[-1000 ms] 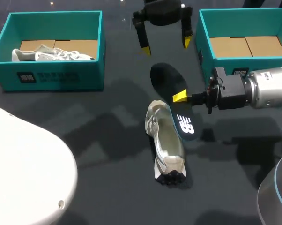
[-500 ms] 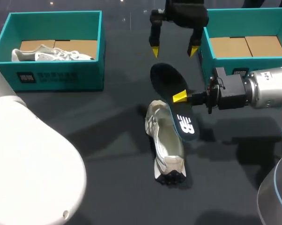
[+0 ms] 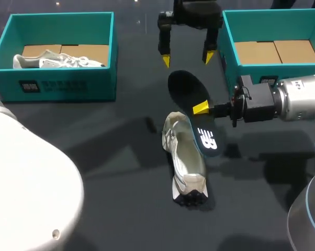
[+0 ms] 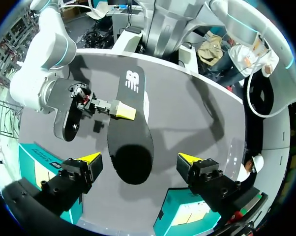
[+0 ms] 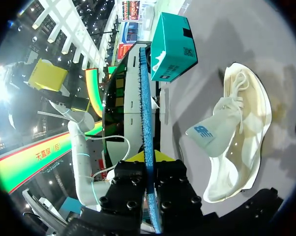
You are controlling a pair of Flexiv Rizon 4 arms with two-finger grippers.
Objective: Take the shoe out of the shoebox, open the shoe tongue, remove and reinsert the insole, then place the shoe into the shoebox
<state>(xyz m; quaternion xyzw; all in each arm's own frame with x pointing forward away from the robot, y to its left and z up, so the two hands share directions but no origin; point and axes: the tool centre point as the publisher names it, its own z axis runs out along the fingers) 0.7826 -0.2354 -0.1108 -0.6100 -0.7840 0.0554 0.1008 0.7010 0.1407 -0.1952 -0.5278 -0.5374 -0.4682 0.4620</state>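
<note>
The right gripper point(image 3: 201, 108) is clamped on the edge of the insole point(image 3: 186, 89). The insole's lower end overlaps the shoe point(image 3: 184, 159), which stands upright mid-desk point(image 3: 121, 183). At the insole's 12 o'clock the left gripper point(image 3: 187, 57) hangs with fingers wide apart, holding nothing. The left box point(image 3: 58, 86), at 10 o'clock, holds a second shoe point(image 3: 58, 61). The right box point(image 3: 228, 47), at 2 o'clock, stands just beside the left gripper.

Two teal shoeboxes sit on the surface point(image 3: 121, 209): the left shoebox point(image 3: 63, 86) and the right shoebox point(image 3: 227, 43). Two pale shoes: the boxed shoe point(image 3: 58, 61) and the loose shoe point(image 3: 186, 157). One dark insole point(image 3: 188, 90). Two claws: the left claw point(image 3: 187, 57) and the right claw point(image 3: 201, 108), two yellow tips each
</note>
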